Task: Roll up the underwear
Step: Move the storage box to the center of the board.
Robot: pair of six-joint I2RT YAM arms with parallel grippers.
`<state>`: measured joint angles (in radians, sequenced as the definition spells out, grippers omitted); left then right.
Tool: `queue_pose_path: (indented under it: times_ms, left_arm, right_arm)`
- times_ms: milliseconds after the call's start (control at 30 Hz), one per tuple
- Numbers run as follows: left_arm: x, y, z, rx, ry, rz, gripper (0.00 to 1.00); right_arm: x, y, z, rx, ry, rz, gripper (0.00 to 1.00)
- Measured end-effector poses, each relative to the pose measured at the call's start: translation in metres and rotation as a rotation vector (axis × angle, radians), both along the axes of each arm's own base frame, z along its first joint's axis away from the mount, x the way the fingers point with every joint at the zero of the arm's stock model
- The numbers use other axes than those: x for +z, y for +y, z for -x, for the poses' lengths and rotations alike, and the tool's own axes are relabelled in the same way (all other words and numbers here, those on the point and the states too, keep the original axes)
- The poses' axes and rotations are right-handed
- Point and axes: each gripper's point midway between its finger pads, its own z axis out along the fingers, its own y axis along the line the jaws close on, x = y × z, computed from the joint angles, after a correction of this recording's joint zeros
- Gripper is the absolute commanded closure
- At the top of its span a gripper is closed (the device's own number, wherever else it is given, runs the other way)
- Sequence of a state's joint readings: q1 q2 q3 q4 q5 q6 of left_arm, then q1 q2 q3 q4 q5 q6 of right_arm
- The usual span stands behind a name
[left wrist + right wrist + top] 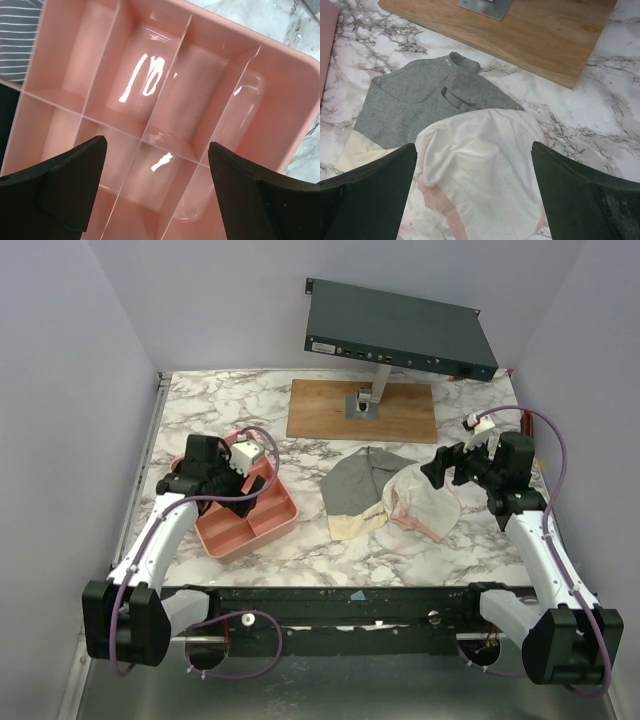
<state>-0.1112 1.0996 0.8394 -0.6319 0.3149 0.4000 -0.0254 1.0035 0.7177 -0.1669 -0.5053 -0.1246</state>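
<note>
We find the left gripper (157, 150) released, its jaws wide apart and holding nothing, above the pink divided tray (240, 543) at the left of the marble bench (400, 558). Toward the centre, in front of a wooden board (330, 410), grey underwear (355, 485) lies flat on the bench. A cream and pink pair (425, 502) overlaps its right side. The right gripper (474, 150) hangs over that cream pair, likewise released, jaws spread and gripping nothing.

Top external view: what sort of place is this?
Probably a lab test booth: plain walls box in a marble-pattern table, with a rack-style electronics unit mounted above it.
</note>
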Motion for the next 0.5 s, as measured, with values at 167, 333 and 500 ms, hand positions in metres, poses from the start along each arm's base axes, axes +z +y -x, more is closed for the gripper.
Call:
queue_pose_path:
  times_ms: [167,333,500]
  left_arm:
    - [-0.027,-0.017,-0.002,-0.056,0.082,-0.031,0.19]
    - [-0.044,-0.029,-0.004,-0.087,0.123,-0.072,0.22]
    - [-0.052,-0.034,-0.007,-0.084,0.154,-0.077,0.27]
  right_arm:
    - [0.0,0.001,0.0,0.007,-0.003,0.003,0.0]
    - [0.0,0.001,0.001,0.009,-0.002,0.003,0.0]
    - [-0.001,0.001,0.001,0.011,-0.001,0.002,0.0]
